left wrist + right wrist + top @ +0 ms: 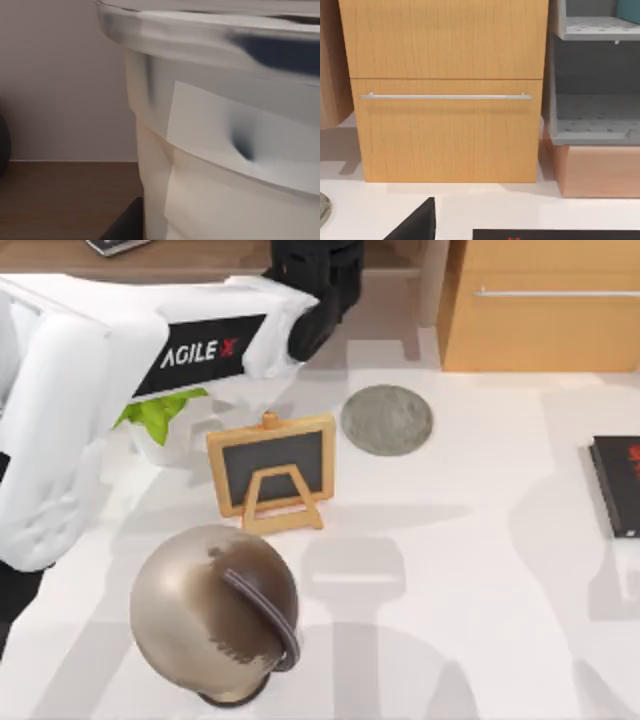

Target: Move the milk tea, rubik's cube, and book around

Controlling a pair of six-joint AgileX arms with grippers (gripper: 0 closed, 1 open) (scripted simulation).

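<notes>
The milk tea [220,150] looms close before the left end effector, whose grip cannot be told.

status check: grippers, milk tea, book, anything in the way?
Left arm reaches over the table's far left; milk tea hard against its wrist camera. Book flat at right edge. Small chalkboard easel, grey round coaster mid-table, bronze helmet at front left.

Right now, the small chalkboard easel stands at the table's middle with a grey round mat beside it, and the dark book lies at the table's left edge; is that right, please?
Not quite. The book lies at the table's right edge, as the top view shows. The chalkboard easel and the grey round mat beside it are as you say.
</notes>
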